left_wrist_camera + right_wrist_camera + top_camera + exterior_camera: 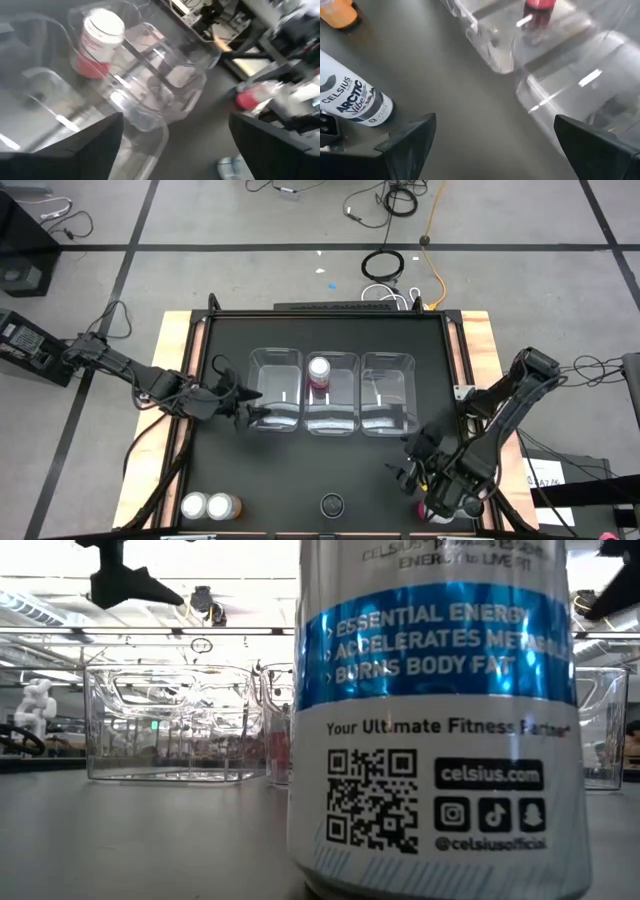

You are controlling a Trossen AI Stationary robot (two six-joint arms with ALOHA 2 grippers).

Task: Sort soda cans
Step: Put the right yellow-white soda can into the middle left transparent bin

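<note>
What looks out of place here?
Nothing is spilled or tipped. The pink can with a silvery top stands upright in the middle clear plastic bin. One white, blue-banded can stands so close to the low camera that it fills most of that view.

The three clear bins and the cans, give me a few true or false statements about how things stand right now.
1. The middle bin holds a pink can. True.
2. The right bin holds two cans. False: no can shows in it.
3. Two cans stand together at the table's near left corner. True.
4. The left gripper grips an orange can. False: its jaws are open and empty, at the left bin.
5. The right gripper is open. True.
</note>
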